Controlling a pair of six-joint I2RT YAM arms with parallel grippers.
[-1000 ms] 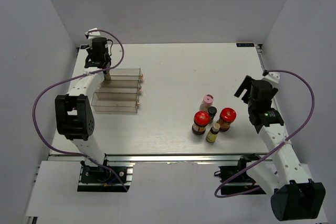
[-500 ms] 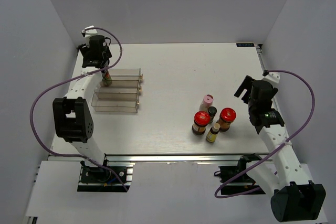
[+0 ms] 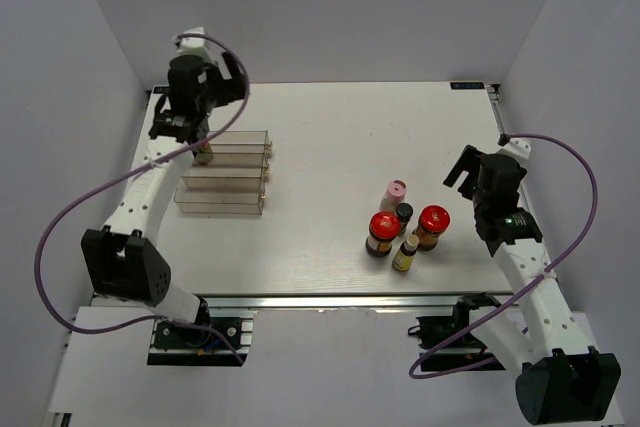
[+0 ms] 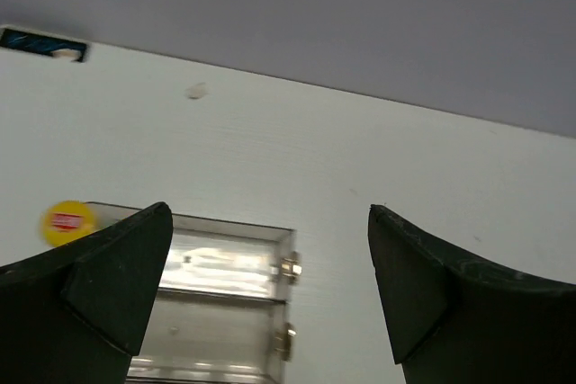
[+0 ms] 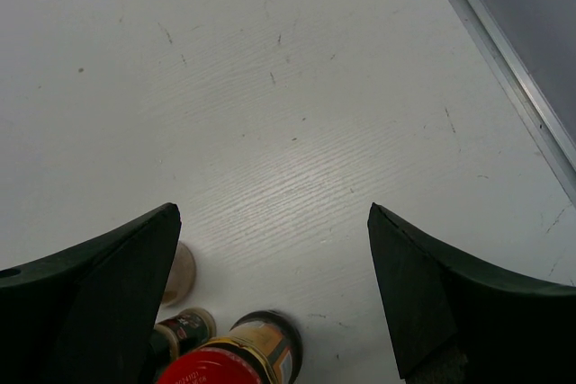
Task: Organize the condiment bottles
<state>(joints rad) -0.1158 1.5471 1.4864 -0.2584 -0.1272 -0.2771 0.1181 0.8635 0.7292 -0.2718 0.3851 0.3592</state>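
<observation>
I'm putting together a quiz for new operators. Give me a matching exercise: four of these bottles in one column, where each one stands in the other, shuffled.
1 yellow-capped bottle
2 pink-capped bottle
3 slim yellowish bottle
4 dark-capped bottle

a frontmost of the right-hand group
b by the far left corner of the clear rack
c middle of the right-hand group
d rearmost of the right-hand group

Pairs: 1-b, 2-d, 3-a, 4-c

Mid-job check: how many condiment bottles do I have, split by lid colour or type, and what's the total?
Red-lidded jars: 2
Pink-capped bottle: 1
Dark-capped bottle: 1
Slim yellowish bottle: 1
Yellow-capped bottle, at the clear rack: 1
Total: 6
</observation>
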